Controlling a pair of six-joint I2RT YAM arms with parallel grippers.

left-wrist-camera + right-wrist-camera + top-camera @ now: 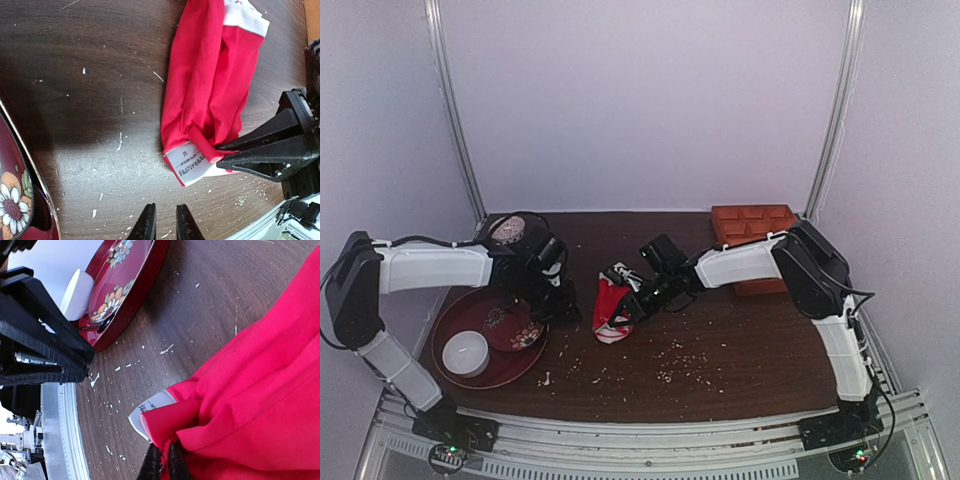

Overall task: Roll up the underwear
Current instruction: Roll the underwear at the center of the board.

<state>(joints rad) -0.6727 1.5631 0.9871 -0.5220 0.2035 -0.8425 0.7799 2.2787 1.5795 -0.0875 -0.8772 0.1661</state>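
Right claw (162, 462) tight, left claw (165, 222) ajar.

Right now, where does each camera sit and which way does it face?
Top external: above and behind, looking down at the table; left arm and right arm show.
Left wrist: on the left arm, looking down at the underwear; left gripper shows.
Right wrist: low, facing the red tray; right gripper pinches the underwear.
Shared: both wrist views show the white label.
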